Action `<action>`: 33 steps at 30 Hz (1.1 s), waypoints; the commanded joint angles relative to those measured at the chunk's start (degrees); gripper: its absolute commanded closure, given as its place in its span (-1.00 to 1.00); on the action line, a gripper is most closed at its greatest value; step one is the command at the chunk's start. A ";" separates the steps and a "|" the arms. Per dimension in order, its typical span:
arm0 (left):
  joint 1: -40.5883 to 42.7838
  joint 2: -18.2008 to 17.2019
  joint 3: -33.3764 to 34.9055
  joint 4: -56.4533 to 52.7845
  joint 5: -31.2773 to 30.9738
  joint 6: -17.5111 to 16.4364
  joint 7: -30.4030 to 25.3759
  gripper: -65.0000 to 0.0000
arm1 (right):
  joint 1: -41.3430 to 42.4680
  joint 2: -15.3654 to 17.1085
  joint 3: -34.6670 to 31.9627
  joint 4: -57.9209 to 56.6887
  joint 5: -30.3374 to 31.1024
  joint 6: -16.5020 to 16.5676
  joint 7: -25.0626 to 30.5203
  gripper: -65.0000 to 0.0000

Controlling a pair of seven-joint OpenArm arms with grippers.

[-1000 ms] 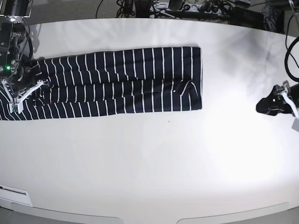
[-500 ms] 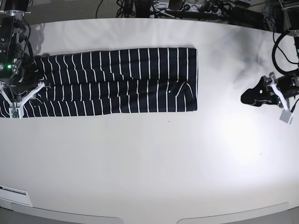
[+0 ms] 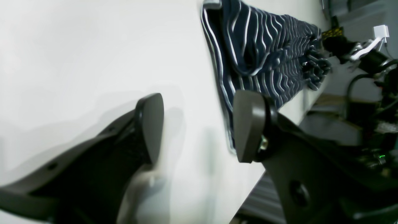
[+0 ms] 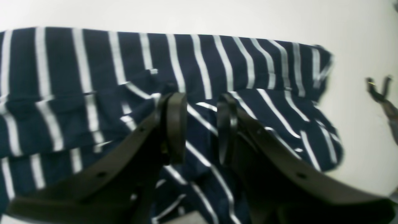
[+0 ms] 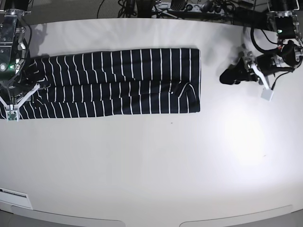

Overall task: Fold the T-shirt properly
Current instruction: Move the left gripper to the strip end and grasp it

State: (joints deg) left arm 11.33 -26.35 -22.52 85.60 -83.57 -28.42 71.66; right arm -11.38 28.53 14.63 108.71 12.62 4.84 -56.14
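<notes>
The T-shirt [image 5: 118,81] lies on the white table [image 5: 151,161] as a long flat strip, dark navy with thin white stripes, running from the left edge to the middle. My right gripper [image 5: 29,84] is at the strip's left end. In the right wrist view its narrowly spaced fingers [image 4: 175,127] hover well above bunched fabric [image 4: 248,71], with nothing between them. My left gripper [image 5: 226,75] is open and empty over bare table, just right of the strip's right end. In the left wrist view [image 3: 199,127] the shirt edge [image 3: 258,53] lies ahead of its tips.
Cables and dark equipment [image 5: 189,7] lie beyond the table's far edge. A white label [image 5: 14,193] sits at the front left corner. The table's curved front edge [image 5: 151,220] runs along the bottom.
My left arm has moved up and left from the table's right edge toward the shirt's right end. The shirt slid slightly left with my right gripper, which shifted up a little.
</notes>
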 commanded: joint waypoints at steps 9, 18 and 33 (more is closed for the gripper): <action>-0.57 7.43 -0.22 0.76 4.13 1.07 -3.50 -0.15 | 0.72 3.15 3.21 0.96 -4.11 -2.51 0.83 0.39; -0.74 13.42 0.66 0.76 4.66 2.19 -3.56 -0.15 | -0.13 8.07 10.49 0.96 -0.11 -2.08 0.57 0.39; -0.70 16.81 0.24 9.94 20.57 8.68 -8.20 -0.15 | -0.37 9.16 10.93 0.92 2.40 0.11 0.39 0.39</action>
State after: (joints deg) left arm 10.85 -9.02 -22.06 95.00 -62.00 -19.62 63.55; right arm -12.36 36.18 24.97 108.71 15.44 5.15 -56.84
